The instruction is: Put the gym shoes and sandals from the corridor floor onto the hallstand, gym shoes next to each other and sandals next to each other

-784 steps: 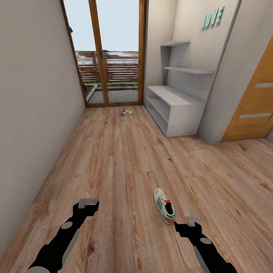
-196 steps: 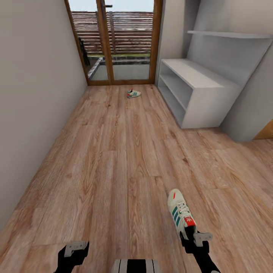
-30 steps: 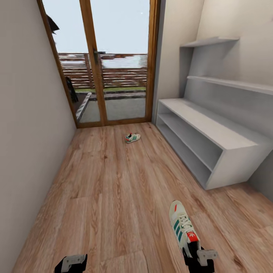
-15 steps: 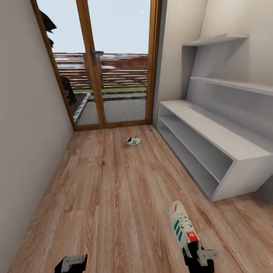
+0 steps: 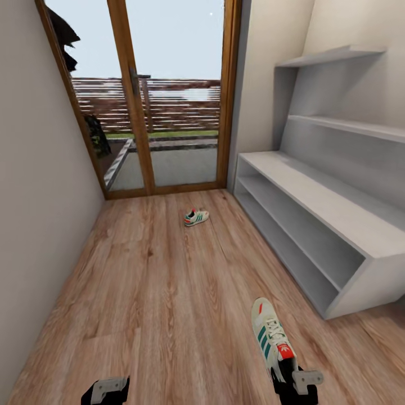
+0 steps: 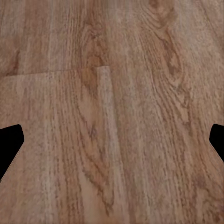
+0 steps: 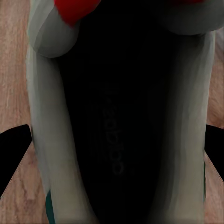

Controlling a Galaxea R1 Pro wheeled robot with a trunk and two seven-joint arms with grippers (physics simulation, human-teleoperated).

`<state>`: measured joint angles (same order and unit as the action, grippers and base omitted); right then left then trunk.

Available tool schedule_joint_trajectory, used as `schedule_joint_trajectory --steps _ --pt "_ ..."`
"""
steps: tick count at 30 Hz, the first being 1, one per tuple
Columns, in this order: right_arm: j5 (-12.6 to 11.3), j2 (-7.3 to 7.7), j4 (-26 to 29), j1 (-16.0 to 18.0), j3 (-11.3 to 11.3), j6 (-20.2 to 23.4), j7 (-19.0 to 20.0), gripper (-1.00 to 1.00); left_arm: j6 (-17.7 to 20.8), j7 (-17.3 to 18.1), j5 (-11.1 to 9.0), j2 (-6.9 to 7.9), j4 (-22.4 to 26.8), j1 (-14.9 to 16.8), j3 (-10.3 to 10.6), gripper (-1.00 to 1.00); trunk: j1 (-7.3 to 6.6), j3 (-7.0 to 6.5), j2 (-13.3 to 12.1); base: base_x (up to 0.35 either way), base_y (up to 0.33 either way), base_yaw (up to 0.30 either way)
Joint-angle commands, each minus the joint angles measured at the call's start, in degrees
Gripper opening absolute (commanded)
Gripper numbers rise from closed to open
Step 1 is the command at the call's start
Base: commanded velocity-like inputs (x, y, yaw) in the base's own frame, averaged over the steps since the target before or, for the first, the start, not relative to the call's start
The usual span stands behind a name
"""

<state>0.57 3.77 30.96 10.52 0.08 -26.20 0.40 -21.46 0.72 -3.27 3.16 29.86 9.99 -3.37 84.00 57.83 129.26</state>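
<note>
Cream sneaker (image 5: pixel 271 340) clamped at heel in right gripper (image 5: pixel 296 385); left gripper (image 5: pixel 106 390) open, empty. Could slip if jolted near rack (image 5: pixel 315 225).

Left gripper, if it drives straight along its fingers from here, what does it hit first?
Probably the corridor floor: the left gripper looks along its open fingers at bare wood planks, with nothing in between. How far off it is, I can't tell.
</note>
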Motion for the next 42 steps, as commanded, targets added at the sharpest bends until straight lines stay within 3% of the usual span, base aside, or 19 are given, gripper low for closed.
schedule_joint_trajectory --steps 1,13,42 --pt "0.05 0.01 -0.03 0.03 0.00 -0.17 0.04 -1.00 -0.16 0.08 -0.33 0.00 -0.03 0.03 0.03 1.00 0.02 0.05 0.01 0.335 0.000 0.000" --pt "0.05 0.01 -0.03 0.03 0.00 -0.17 0.03 -1.00 -0.16 0.08 -0.33 0.00 -0.06 0.03 0.03 1.00 0.02 0.05 0.01 0.332 0.037 0.000" --pt "-0.04 -0.01 0.03 0.03 -0.01 -0.17 -0.04 -1.00 -0.16 0.08 -0.33 0.00 -0.02 0.03 0.03 1.00 0.02 0.05 0.01 0.286 0.199 0.000"
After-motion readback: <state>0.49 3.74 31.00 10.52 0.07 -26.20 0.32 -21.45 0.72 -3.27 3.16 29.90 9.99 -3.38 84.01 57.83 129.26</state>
